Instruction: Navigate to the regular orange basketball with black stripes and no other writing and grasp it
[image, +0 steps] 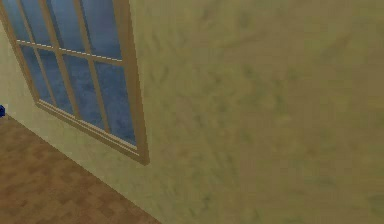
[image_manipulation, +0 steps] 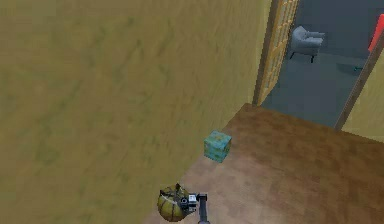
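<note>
Gripper (image_manipulation: 181, 204) at a round, dark-striped orange ball (image_manipulation: 166, 206); we cannot tell the finger state.
Ball has no long axis and sits near the teal box (image_manipulation: 217, 146), nearer the camera. We cannot tell whether it is held. Arm (image_manipulation: 205, 213) shows short and upright.

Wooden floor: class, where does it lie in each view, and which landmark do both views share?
Forward view: the wooden floor takes the lower left corner, below the window.
Arm side view: wooden floor at lower right, from the doorway down to the bottom edge.
Shared landmark: the yellow wall that borders it.
</note>
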